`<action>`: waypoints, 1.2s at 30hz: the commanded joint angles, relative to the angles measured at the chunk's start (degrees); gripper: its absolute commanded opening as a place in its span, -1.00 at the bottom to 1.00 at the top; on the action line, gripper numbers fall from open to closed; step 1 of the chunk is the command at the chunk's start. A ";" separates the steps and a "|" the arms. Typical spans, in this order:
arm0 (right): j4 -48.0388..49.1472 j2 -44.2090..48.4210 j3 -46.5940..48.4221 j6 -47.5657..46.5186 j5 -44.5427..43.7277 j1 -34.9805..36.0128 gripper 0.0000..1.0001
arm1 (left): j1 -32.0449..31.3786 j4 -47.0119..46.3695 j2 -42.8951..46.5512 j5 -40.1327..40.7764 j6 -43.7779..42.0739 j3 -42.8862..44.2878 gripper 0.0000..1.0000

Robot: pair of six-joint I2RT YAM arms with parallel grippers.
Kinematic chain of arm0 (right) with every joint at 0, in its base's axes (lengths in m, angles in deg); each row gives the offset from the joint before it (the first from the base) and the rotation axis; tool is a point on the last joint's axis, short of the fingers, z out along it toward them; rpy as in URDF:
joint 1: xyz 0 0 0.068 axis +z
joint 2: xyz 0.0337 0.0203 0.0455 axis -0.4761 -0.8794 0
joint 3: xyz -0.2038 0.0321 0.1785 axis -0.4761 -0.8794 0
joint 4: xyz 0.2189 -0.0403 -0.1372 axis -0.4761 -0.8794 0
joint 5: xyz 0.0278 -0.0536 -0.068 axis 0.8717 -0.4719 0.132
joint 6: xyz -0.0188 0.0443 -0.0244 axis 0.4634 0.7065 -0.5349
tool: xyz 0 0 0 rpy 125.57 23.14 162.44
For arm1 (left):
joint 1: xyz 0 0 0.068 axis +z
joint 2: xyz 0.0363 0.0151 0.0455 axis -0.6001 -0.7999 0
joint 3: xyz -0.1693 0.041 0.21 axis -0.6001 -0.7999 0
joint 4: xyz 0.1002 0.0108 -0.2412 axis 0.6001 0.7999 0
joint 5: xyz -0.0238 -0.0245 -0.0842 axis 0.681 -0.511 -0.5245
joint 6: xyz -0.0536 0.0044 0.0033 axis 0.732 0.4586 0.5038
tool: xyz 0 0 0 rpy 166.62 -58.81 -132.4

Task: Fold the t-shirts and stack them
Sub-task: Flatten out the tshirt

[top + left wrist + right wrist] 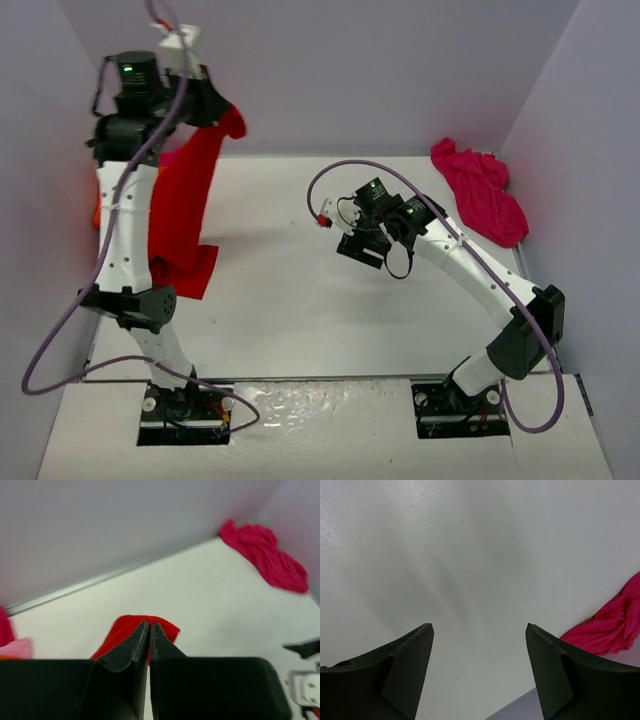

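Observation:
The red t-shirt (185, 200) hangs in a long drape at the far left, and its lower end rests on the table. My left gripper (222, 108) is raised high and shut on its top edge. In the left wrist view the gripper (150, 625) shows red cloth (167, 628) pinched between the closed fingertips. A magenta t-shirt (480, 190) lies crumpled in the back right corner. My right gripper (360, 246) hovers over the middle of the table, apart from both shirts. In its own view the right gripper (479, 627) is open with nothing between the fingers.
Grey walls close in the white table (300, 300) at the back and on both sides. A sliver of orange cloth (97, 215) shows behind the left arm. Pink cloth (15, 647) lies at the left edge of the left wrist view. The magenta t-shirt (615, 625) is at the right of the right wrist view.

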 commanded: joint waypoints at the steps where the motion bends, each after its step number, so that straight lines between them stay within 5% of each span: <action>1: 0.89 -1.63 2.57 0.84 -4.39 -1.21 0.42 | -18.37 1.74 1.11 7.43 -10.07 1.08 -1.00; 3: 0.80 -1.82 2.57 0.84 -5.48 -2.04 0.43 | -23.87 2.11 -1.55 10.05 -10.87 0.48 -0.97; 4: 0.73 -1.56 2.44 0.90 -5.75 -2.57 0.44 | -26.63 2.12 -3.13 10.20 -11.20 0.47 -0.77; 7: 0.46 1.02 1.43 0.29 -6.17 -3.95 0.49 | -29.66 1.64 -7.26 10.01 -10.68 2.76 0.38; 9: 0.27 3.16 0.91 -0.13 -6.36 -4.57 0.51 | -29.79 1.94 -12.36 9.46 -10.00 9.11 0.80; 16: 0.41 4.21 0.54 -1.80 -6.27 -5.99 0.55 | -29.36 2.83 -16.31 11.65 -11.70 14.93 0.90; 27: 5.02 -3.85 5.94 -2.41 -2.48 -7.43 0.48 | -15.39 0.42 -9.96 14.21 -13.61 -3.96 0.84; 29: 5.29 -5.71 7.29 -1.95 -1.89 -5.69 0.45 | -11.01 -0.99 -8.93 14.19 -13.05 -7.86 0.70; 32: 5.40 -9.06 9.36 -1.02 -4.32 -4.59 0.38 | -7.93 -2.62 -7.01 14.77 -12.84 -13.55 0.21; 36: 6.24 -13.45 10.53 -1.36 -2.11 -4.25 0.34 | -5.73 -1.43 -6.18 16.32 -15.50 -17.69 0.07</action>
